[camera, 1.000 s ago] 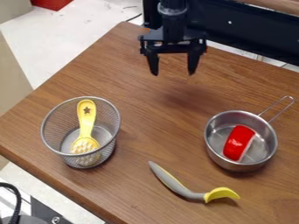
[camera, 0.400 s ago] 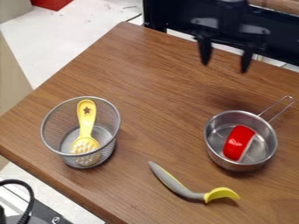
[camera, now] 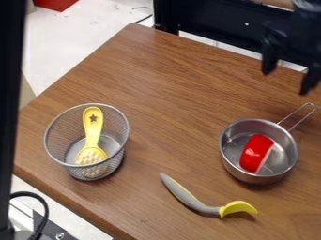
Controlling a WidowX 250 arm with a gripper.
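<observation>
While the gripper (camera: 289,72) hangs released, its fingers parted around nothing, the red block (camera: 256,153) lies camera-ward and slightly left of it in view, inside the pan (camera: 235,149), its long axis slanting up-right, steeper than the handle (camera: 292,113).

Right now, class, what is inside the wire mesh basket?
A yellow tool leans in the basket, handle up, textured head down; the basket's bottom directly behind it is hidden.
</observation>
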